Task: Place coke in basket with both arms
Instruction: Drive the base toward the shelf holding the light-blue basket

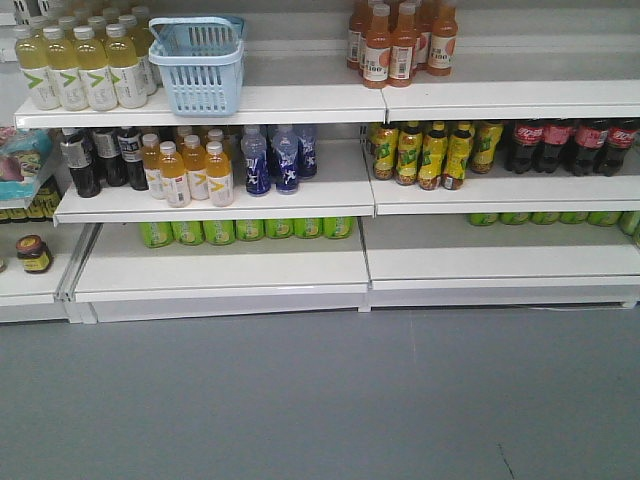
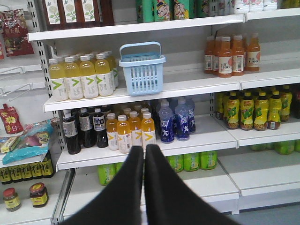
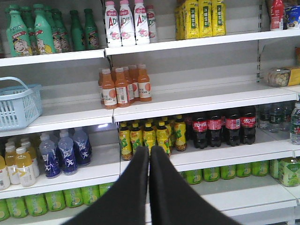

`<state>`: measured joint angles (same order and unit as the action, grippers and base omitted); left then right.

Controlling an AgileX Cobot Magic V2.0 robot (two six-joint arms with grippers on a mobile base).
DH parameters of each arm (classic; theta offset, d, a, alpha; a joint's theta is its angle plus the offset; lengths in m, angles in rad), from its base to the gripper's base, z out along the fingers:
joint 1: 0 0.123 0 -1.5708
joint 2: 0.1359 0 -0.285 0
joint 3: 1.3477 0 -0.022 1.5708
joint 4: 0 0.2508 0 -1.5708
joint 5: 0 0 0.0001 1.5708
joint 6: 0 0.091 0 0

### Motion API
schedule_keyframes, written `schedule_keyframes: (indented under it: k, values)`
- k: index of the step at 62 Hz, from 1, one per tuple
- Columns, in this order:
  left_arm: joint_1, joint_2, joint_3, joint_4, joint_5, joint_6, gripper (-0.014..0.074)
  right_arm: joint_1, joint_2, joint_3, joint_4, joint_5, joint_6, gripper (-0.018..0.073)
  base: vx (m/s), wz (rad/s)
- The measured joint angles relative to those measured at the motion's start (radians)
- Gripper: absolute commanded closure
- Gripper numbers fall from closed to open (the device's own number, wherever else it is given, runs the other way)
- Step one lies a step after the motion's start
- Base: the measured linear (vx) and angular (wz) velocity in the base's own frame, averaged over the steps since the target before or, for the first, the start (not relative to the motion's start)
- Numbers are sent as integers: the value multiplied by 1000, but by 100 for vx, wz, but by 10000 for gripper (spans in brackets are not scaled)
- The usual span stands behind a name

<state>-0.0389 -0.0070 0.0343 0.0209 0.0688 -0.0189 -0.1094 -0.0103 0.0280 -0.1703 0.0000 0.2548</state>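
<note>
Jaws of the left gripper (image 2: 144, 149) and right gripper (image 3: 149, 150) are pressed together, empty. The coke bottles (image 3: 216, 129) stand one shelf below the blue basket (image 1: 200, 70), well to its right.

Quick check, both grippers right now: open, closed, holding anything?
Left gripper: closed, holding nothing.
Right gripper: closed, holding nothing.

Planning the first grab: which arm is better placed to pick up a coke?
Right. Its wrist view shows the coke bottles just up and right of the shut right gripper. The left gripper faces the basket, with no coke clearly in view.
</note>
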Motion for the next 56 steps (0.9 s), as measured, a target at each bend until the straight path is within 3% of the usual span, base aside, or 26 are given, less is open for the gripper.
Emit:
schedule_keyframes:
  k: [56]
  values:
    - [0,0,0,0,0,0,602,0,0,0,0,0,0,567,9,5]
